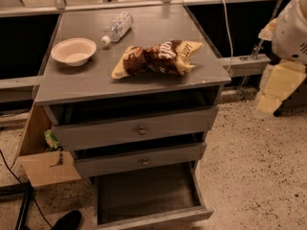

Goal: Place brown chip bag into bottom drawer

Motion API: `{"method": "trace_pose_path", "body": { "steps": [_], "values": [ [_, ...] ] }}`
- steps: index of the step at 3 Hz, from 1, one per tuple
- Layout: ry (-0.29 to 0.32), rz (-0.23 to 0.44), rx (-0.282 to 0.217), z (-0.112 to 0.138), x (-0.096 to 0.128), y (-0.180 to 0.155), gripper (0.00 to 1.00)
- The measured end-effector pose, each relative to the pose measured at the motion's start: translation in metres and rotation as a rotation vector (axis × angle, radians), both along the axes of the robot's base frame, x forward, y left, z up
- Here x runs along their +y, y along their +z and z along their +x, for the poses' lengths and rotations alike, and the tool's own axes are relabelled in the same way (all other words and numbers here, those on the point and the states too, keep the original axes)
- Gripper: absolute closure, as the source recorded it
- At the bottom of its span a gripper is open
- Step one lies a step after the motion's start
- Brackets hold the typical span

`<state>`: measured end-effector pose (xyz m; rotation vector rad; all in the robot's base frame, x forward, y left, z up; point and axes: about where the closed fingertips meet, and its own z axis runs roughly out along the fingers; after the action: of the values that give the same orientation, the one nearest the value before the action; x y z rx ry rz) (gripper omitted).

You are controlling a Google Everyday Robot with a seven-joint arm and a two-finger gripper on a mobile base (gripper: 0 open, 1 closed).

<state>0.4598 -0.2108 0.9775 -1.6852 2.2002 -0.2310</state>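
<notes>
The brown chip bag point(156, 59) lies crumpled on its side on the grey cabinet top point(96, 83), near the front right. The bottom drawer point(146, 195) is pulled out, and its dark wood-grain floor holds nothing. My gripper point(269, 97), a cream-coloured part hanging under the white arm point(292, 30), is off the cabinet's right side. It hangs higher than the cabinet top, well apart from the bag.
A pale bowl point(74, 51) and a clear plastic bottle point(116, 28) lie on the top, left of the bag. Two upper drawers point(139, 128) stand slightly ajar. A cardboard box point(45, 164) with a green packet point(51, 139) sits at the left. A cable point(225, 23) runs behind.
</notes>
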Motion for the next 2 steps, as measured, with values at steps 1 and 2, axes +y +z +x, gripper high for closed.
{"method": "trace_pose_path", "body": {
  "steps": [1,2],
  "values": [
    [-0.012,-0.041,-0.080,0.023,0.007,-0.002,0.00],
    [-0.006,-0.099,-0.163,0.048,0.024,-0.004,0.00]
  ]
}}
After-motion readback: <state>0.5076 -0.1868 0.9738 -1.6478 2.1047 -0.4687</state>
